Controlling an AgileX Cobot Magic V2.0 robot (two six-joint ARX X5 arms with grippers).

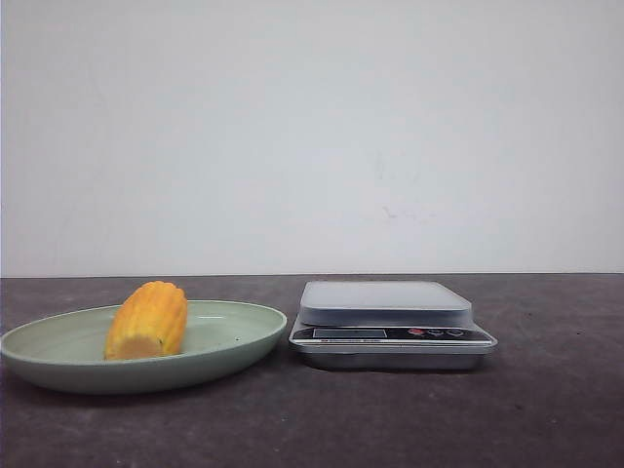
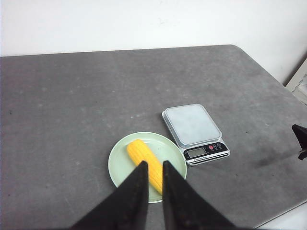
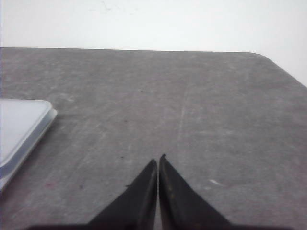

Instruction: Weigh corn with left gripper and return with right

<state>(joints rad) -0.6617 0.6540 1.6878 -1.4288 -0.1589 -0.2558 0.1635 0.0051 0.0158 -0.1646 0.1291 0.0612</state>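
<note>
A plain white wall (image 1: 312, 136) fills the upper half of the front view, and below it runs a dark grey table (image 1: 546, 409). At the lower left of that view sits a pale green plate (image 1: 229, 346), and on it lies the corn (image 1: 147, 321), its pale cut end toward the camera and its ribbed rows running back toward the wall. Just beside the plate, at centre right, stands a silver scale (image 1: 392, 325) with a bare flat pan on top and a dark front strip with a small display and buttons. Plate rim and scale are close together, but I cannot tell whether they touch.

In the left wrist view the plate (image 2: 120, 165) lies in the lower middle of the frame, with the corn (image 2: 142, 156) slanting across it, and the scale (image 2: 194, 132) just beside it at centre right. The left gripper (image 2: 152, 164) rises from the bottom edge, its black fingers (image 2: 136, 191) a narrow gap apart and holding nothing; the tips overlap the near end of the corn in the picture, and I cannot tell their height above it. A small black shape (image 2: 300, 139) pokes in at the right edge.

In the right wrist view the right gripper (image 3: 159, 160) points over bare table (image 3: 216, 110), its fingers (image 3: 144, 191) pressed together with nothing between them. A corner of the scale (image 3: 21, 129) shows at the left edge, well apart from the tips.
</note>
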